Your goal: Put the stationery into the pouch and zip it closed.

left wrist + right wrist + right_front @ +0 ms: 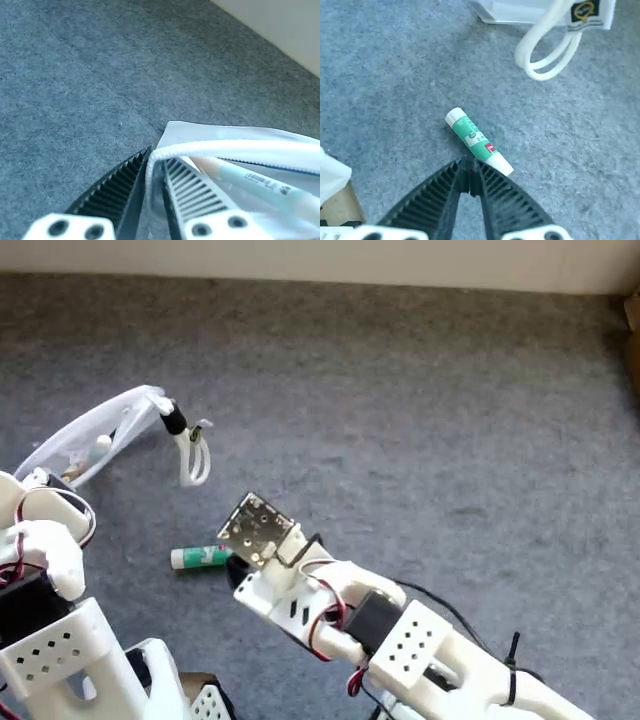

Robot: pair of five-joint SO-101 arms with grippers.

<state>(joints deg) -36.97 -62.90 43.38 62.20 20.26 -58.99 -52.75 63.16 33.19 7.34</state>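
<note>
Left gripper (156,161) clenched on pouch (225,137) | right gripper (470,167) clenched empty over glue stick (477,141), mid-frame | descend closed and you roll it away

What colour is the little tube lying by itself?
The tube is green with white ends, clearest in the right wrist view.

The surface (420,390) is looking rough, matt and carpet-like. The pouch (95,435) is showing clear, glossy plastic; the glue stick (477,141), smooth plastic.
</note>
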